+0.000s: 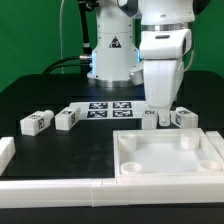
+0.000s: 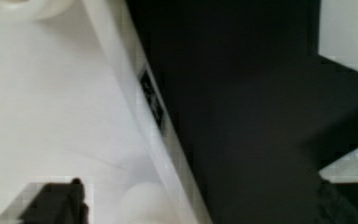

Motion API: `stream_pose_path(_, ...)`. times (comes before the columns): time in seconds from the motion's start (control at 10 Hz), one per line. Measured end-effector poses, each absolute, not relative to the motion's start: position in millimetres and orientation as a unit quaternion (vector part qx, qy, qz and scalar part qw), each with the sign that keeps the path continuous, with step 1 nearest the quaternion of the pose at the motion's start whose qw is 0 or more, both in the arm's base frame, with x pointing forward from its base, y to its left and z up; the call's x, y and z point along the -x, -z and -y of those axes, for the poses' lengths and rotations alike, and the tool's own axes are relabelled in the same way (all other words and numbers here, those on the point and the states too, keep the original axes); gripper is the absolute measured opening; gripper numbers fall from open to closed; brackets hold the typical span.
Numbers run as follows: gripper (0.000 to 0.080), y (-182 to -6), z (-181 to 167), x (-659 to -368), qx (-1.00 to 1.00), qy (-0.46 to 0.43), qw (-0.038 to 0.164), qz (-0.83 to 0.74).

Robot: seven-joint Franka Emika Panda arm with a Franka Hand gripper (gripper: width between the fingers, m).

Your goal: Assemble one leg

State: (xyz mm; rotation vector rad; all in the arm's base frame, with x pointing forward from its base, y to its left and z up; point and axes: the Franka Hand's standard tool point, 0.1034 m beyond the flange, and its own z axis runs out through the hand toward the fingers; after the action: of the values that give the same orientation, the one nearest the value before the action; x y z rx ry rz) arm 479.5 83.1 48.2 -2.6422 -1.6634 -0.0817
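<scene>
Several white legs with black-and-white tags lie on the black table: two at the exterior view's left (image 1: pixel 36 122) (image 1: pixel 66 118) and two behind the panel (image 1: pixel 148 122) (image 1: pixel 183 118). My gripper (image 1: pixel 161 116) points down between those two, just above the far edge of the large white panel (image 1: pixel 165 158). In the wrist view my gripper (image 2: pixel 202 205) is open and empty. One dark finger (image 2: pixel 51 204) hangs over the panel (image 2: pixel 60 110). Its tagged edge and bare table lie between the jaws. White pieces that look like legs (image 2: pixel 352 45) (image 2: pixel 355 165) show blurred at the side.
The marker board (image 1: pixel 110 107) lies behind the legs by the robot base. A low white wall (image 1: pixel 50 187) runs along the table's front, with a white block (image 1: pixel 5 150) at the exterior view's left. The panel has round corner sockets (image 1: pixel 185 141).
</scene>
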Motion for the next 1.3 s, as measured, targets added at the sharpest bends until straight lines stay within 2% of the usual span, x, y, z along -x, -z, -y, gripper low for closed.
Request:
stream_pose_path(0.2, 0.0649, -47.1, -83.9, -473.8, 0.9, 0.049, 0.014, 0.433)
stream_pose_path(0.6, 0.0649, -42.2, -109.3, -456.4, 0.983, 0.049, 0.042, 0.171)
stream_pose_path(0.9, 0.0649, -40.8, -128.7, -448.5, 0.985, 0.038, 0.046, 0.16)
stream_pose_path(1.1, 0.0649, -40.6, -127.8, -449.4, 0.986, 0.028, 0.046, 0.16)
stream_pose_path(1.3, 0.0649, -39.5, -130.1, -437.2, 0.983, -0.06, 0.044, 0.165)
